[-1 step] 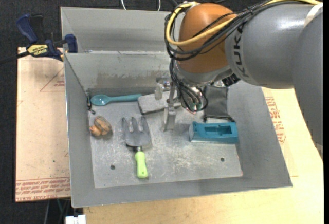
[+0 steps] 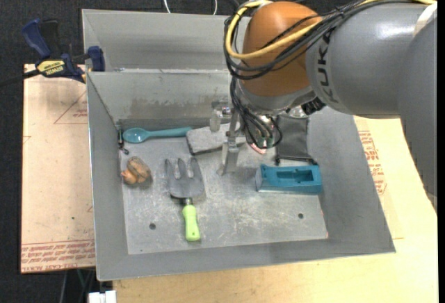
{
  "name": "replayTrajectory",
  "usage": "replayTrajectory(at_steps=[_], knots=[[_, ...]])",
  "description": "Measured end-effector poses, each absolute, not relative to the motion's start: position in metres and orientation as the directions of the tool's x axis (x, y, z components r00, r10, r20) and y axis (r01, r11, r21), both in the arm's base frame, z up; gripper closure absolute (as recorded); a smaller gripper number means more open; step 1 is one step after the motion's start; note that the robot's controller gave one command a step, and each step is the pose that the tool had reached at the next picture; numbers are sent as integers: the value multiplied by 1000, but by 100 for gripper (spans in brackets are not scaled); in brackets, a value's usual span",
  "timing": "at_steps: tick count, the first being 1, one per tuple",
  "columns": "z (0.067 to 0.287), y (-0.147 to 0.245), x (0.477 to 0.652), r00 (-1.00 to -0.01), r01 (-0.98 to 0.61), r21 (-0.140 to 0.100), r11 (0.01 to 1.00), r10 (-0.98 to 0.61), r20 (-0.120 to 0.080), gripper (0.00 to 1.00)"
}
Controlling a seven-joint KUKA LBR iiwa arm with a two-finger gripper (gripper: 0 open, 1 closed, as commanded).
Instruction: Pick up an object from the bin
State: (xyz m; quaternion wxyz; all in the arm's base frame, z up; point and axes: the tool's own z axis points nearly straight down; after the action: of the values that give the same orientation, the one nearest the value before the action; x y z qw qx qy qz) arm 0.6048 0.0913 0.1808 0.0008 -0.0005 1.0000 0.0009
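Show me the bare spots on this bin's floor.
Bare floor runs along the front, right of the fork and below the blue block. A smaller patch lies front-left, below the brown lump. Crowded at the back: spoon, grey slab, gripper.

Bright, even light casts soft shadows across the bin (image 2: 236,219) floor.
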Motion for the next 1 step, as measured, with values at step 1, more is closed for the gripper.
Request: replayTrajectory(at_steps=[1], knots=[[176, 49, 580, -1000, 12, 3, 1000, 12, 0, 0]])
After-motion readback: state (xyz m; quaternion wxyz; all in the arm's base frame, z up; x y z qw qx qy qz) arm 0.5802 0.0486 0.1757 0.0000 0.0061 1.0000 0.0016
